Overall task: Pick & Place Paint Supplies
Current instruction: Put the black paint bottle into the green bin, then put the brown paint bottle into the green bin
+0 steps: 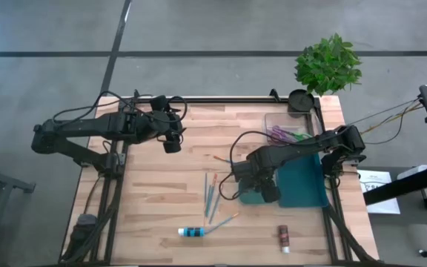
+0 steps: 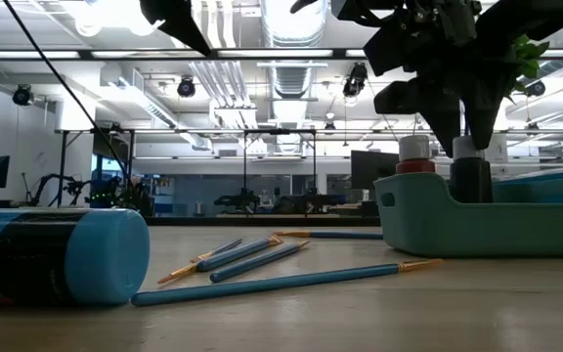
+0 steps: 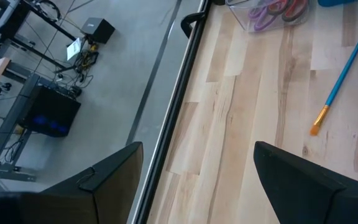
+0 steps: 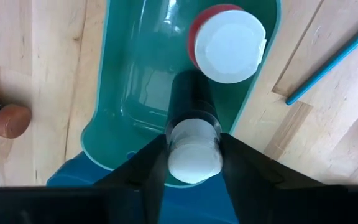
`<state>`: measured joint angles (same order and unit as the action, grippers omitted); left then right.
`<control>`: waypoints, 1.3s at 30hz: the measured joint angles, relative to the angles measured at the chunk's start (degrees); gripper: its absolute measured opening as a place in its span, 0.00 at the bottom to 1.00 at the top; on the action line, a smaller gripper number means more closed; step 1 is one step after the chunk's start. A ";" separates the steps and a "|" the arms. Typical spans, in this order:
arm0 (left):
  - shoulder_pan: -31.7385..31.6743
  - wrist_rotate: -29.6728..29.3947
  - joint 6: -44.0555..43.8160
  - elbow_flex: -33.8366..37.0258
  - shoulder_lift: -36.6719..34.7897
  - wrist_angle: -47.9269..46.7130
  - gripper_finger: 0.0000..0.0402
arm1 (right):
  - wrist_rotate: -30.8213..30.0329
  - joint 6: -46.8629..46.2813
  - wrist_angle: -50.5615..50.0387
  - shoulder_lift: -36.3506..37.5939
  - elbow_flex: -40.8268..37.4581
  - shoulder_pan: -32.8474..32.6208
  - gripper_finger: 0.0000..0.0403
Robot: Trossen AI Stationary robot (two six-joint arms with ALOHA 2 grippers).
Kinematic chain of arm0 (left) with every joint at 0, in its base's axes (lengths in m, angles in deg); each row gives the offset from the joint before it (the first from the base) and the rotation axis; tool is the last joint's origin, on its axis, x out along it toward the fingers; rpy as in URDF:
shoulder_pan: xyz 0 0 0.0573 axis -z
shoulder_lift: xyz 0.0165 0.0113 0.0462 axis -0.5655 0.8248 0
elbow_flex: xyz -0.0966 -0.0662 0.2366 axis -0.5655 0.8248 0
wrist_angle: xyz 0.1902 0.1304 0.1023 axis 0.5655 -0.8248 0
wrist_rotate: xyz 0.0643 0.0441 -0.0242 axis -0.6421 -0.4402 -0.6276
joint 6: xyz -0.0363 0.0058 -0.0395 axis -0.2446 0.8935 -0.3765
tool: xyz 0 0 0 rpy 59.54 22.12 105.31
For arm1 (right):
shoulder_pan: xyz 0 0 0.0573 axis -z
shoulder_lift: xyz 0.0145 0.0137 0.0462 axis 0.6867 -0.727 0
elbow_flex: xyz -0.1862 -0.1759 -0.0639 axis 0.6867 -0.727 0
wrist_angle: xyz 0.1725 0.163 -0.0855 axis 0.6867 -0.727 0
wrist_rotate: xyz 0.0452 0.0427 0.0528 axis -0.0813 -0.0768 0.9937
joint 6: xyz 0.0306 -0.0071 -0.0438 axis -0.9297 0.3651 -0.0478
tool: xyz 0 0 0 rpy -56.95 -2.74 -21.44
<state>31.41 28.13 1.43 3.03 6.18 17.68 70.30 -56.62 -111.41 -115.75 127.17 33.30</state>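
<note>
Black tube: upright in teal tray | between right gripper jaws, grip unclear | left jaws open

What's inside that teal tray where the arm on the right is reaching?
Two paint tubes stand inside the teal tray: a red tube with a white cap, and a black tube between the right hand's fingers. That hand covers the tray's far part.

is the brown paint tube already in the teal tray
No, the brown paint tube lies on the bare table, in front of the teal tray.
</note>
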 joint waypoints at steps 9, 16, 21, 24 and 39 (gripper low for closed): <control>0.00 0.00 0.02 0.00 0.00 -0.02 0.78 | -1.31 -1.06 -0.17 0.00 0.00 0.00 0.58; 0.00 -0.01 0.02 0.00 0.00 -0.02 0.78 | -3.01 -3.75 -1.63 2.98 0.96 -0.07 0.60; 0.04 -0.02 0.04 0.00 0.00 -0.04 0.78 | -4.74 -8.75 -4.26 6.80 4.16 -0.48 0.61; 0.04 -0.02 0.19 0.00 0.00 -0.04 0.78 | -5.22 -12.90 -4.13 9.96 5.06 -1.59 0.61; 0.02 -0.02 1.11 0.01 0.00 -1.27 0.78 | -11.32 -39.36 1.86 13.62 4.50 -22.36 0.61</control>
<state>31.43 28.11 2.54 3.04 6.18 16.41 58.98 -95.98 -109.55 -102.13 131.67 10.94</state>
